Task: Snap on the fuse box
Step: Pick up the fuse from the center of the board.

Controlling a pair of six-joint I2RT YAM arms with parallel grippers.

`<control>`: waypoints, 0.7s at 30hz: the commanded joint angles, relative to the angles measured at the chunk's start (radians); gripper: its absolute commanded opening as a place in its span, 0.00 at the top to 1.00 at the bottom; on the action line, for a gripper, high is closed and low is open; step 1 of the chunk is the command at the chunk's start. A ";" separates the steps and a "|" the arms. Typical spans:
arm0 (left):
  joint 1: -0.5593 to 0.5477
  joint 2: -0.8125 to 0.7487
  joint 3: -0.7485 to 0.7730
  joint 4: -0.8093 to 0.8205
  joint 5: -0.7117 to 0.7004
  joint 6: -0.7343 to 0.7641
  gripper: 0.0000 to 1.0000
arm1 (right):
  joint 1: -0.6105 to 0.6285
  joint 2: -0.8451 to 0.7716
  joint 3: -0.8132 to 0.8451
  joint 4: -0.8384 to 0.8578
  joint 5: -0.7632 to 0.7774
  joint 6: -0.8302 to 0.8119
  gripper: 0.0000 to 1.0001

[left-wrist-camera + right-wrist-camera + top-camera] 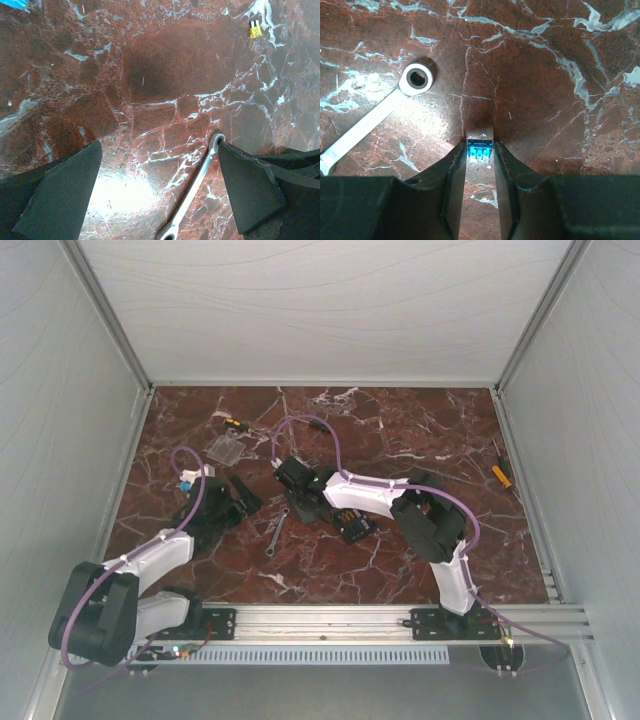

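The fuse box [355, 527], a small black box with orange-yellow fuses showing, lies on the marble just below my right forearm; neither wrist view shows it. The clear plastic cover [228, 450] lies apart at the back left. My right gripper [302, 506] is low over the table left of the box, shut on a small blue fuse [480, 150] held at its fingertips [458, 159]. My left gripper [243, 496] is open and empty, and its fingers [60, 192] straddle bare marble.
A silver wrench [277, 532] lies between the grippers; it shows by my left gripper's right finger [200, 185] and left of the right fingertips [375, 117]. A loose yellow fuse [255, 30], a blue piece [186, 485], a small yellow-black item [235, 424] and an orange-handled screwdriver [500, 472] also lie about.
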 commanded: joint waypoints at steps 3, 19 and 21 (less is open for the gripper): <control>0.006 -0.007 0.001 0.026 0.017 0.002 0.01 | -0.005 0.050 -0.035 -0.010 0.002 0.023 0.80; -0.059 -0.174 -0.119 0.290 0.183 -0.014 0.09 | -0.047 -0.240 -0.194 0.151 0.034 0.095 0.84; -0.116 -0.202 -0.138 0.346 0.157 -0.015 0.10 | -0.057 -0.297 -0.229 0.178 0.036 0.117 0.84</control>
